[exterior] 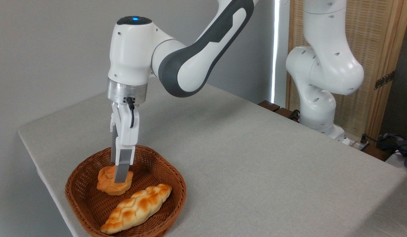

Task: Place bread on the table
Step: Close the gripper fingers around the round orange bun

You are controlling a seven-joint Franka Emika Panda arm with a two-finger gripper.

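Notably, no legible writing shows; fingers [120, 176] reach onto the bread [108, 184] inside the basket [78, 197] on the surface [256, 158], grip indeterminable.

The scene was taken from a single fixed camera, set above the height of the surface [256, 158] and off one of its long sides, tilted downward and turned obliquely across it. A rounded corner of the surface was seen at 9 o'clock, a brown wicker basket [91, 204] was caught close at 7 o'clock and partly cut by the bottom edge, and the arm's base [318, 121] was placed farther off at 2 o'clock. A grey wall [42, 49] filled the background from 9 to 12 o'clock.
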